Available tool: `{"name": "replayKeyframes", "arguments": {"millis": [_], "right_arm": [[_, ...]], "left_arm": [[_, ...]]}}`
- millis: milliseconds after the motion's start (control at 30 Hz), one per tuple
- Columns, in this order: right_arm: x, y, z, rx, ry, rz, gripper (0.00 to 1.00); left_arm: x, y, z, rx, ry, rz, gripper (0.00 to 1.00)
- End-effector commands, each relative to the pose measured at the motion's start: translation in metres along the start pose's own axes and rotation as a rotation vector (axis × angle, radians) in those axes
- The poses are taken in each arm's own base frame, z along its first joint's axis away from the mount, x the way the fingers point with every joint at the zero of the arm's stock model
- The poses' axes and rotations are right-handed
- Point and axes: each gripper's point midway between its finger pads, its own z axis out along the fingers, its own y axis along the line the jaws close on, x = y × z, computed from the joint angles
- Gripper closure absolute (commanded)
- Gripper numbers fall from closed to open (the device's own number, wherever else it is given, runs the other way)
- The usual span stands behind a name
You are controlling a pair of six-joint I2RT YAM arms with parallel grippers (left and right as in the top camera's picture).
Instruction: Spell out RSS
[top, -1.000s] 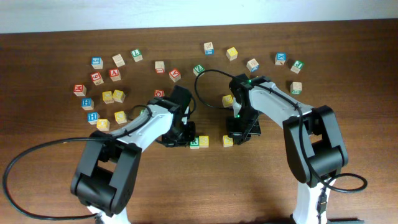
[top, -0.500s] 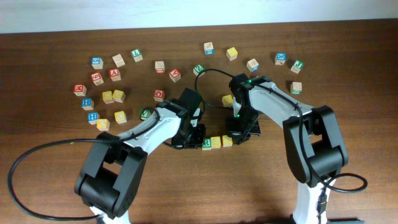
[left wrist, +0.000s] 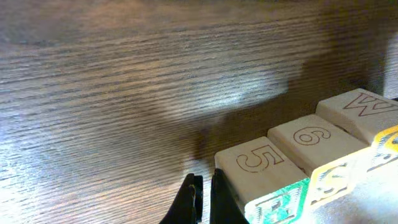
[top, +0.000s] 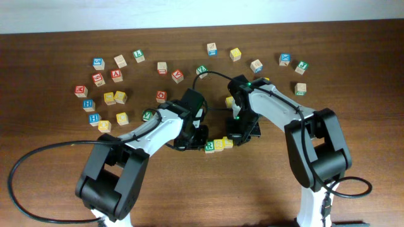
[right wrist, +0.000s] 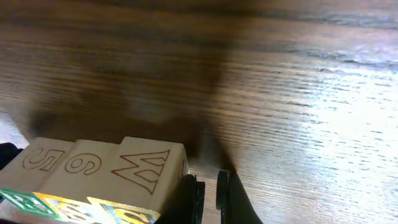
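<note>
Three letter cubes stand touching in a row at the table's middle: the white cube with the green R (top: 209, 147), a yellow-faced cube (top: 219, 144) and a second yellow-faced cube (top: 228, 142). My left gripper (top: 199, 140) is shut and empty, against the R cube's left side. My right gripper (top: 238, 135) is shut and empty, against the right yellow cube. In the left wrist view the fingers (left wrist: 200, 199) stand beside the R cube (left wrist: 255, 160), then the yellow ones (left wrist: 311, 140) (left wrist: 357, 109). The right wrist view shows the fingers (right wrist: 208, 193) beside the W-sided cube (right wrist: 146, 171).
Many other letter cubes lie scattered: a cluster at the left (top: 113, 98), a back row (top: 235, 53), a green cube (top: 148, 115) by the left arm, a yellow cube (top: 231, 101) under the right arm. Cables loop off both arms.
My left gripper slid the R cube and one yellow cube to the right. My right gripper nudged the other yellow cube left, so the three now touch.
</note>
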Motion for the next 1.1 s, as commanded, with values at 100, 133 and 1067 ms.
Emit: {"name": "replayKeyframes", "arguments": {"millis": [100, 133, 1067], "right_arm": [[0.003, 0.005, 0.003, 0.002, 0.004, -0.02, 0.96], [0.005, 0.004, 0.003, 0.005, 0.01, -0.017, 0.96], [-0.054, 0.013, -0.041, -0.1, -0.184, -0.044, 0.96]], "left_arm": [[0.003, -0.002, 0.006, 0.013, 0.017, -0.006, 1.0], [0.002, -0.003, 0.006, 0.016, 0.011, -0.004, 1.0], [0.057, 0.002, -0.015, 0.058, 0.278, 0.034, 1.0]]}}
